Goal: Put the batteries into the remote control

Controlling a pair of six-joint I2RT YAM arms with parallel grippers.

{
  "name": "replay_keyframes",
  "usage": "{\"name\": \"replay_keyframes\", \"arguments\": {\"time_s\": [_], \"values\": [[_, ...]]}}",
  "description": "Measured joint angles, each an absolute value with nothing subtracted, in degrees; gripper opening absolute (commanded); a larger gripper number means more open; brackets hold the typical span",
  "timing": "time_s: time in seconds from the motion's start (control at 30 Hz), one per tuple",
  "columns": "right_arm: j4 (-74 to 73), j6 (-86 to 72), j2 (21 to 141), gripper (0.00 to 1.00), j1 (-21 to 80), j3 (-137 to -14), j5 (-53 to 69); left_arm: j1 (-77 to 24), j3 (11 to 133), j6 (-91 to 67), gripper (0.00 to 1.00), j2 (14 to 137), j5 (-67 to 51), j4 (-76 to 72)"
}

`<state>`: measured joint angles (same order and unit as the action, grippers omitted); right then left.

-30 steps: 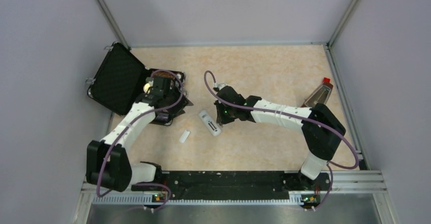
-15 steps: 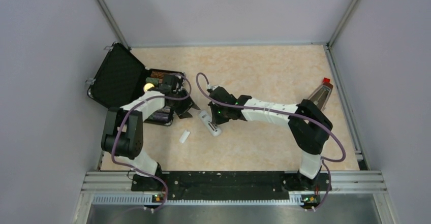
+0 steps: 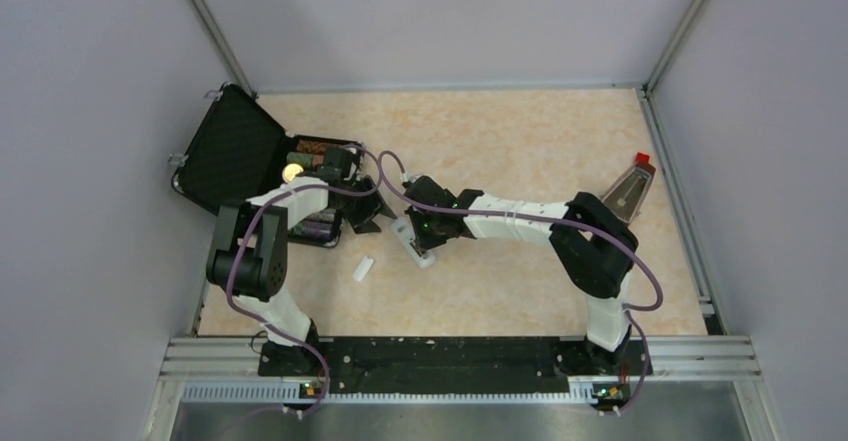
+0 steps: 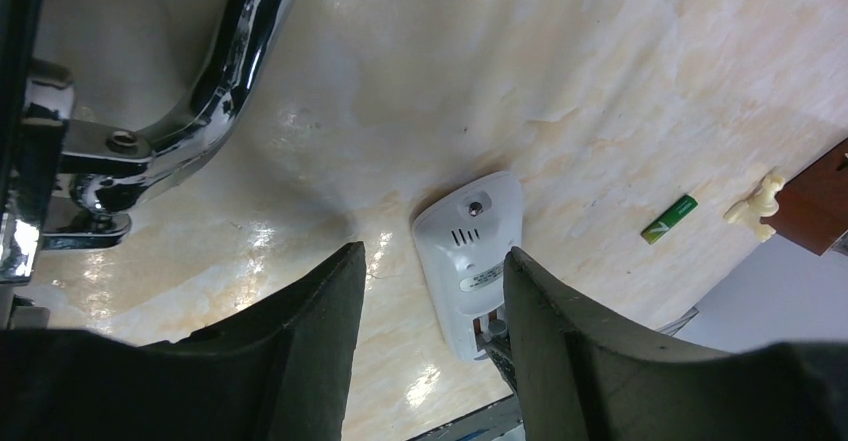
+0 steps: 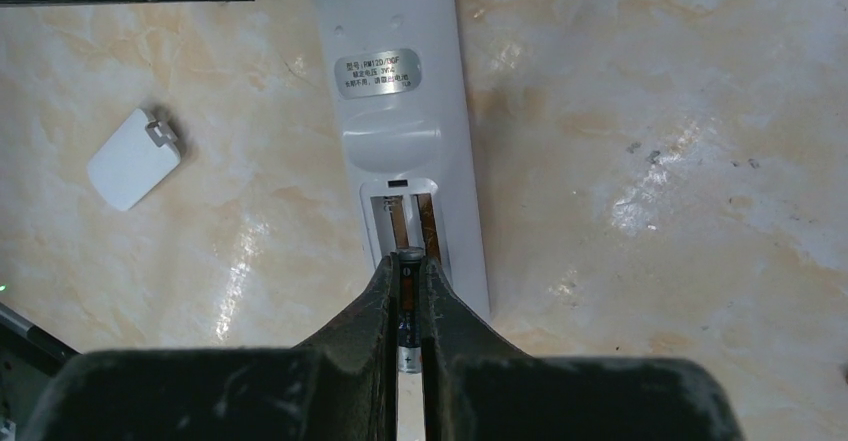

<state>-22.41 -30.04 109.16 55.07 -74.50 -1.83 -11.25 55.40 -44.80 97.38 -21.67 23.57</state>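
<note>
The remote control is found lying back face up on the table, slightly left of centre and just right of the black case. Its battery bay is open, and no cell is seen in the visible part of it. The darker battery is pinched lengthwise between the narrowly set fingers of the right gripper, with its tip at the end of the bay. The first insertion is judged to be in hand.

The green battery is noted loose on the table, well apart to the right of the remote. The loose cover lies near the remote on its left. The left gripper is held half open and empty, just left of the remote's far end.

Next, the held cell is to be lined up with a slot, laid flat and pressed against the contacts. Polarity cannot be read.
</note>
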Motion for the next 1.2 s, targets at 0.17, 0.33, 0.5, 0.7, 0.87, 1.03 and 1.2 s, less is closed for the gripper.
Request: {"name": "replay_keyframes", "arguments": {"time_s": [0.17,0.33,0.5,0.7,0.87,1.03,1.2], "values": [[-22.28,-30.06,109.49,0.04,55.07,-74.81,-1.30,-11.25,55.40,-44.25,0.58,97.41,-21.65,23.51],[-21.89,-30.06,109.49,0.05,55.09,-74.81,-0.75,-11.25,55.40,-43.92,0.57,97.43,-21.65,23.51],[-21.78,-30.06,109.54,0.07,55.09,-74.81,-0.69,-11.25,55.40,-43.75,0.57,97.62,-21.63,23.49],[-20.88,-30.06,110.06,0.09,55.09,-74.81,-0.54,-11.25,55.40,-43.75,0.57,98.04,-21.61,23.38],[-20.47,-30.13,110.32,0.14,55.09,-74.78,-0.56,-11.25,55.40,-43.75,0.57,98.04,-21.61,23.27],[-20.01,-30.33,110.32,0.20,55.11,-74.78,-0.84,-11.25,55.40,-43.75,0.57,98.04,-21.61,23.11],[-19.90,-30.72,110.32,0.23,55.11,-74.78,-1.21,-11.25,55.40,-43.77,0.57,98.04,-21.61,23.11]]}}
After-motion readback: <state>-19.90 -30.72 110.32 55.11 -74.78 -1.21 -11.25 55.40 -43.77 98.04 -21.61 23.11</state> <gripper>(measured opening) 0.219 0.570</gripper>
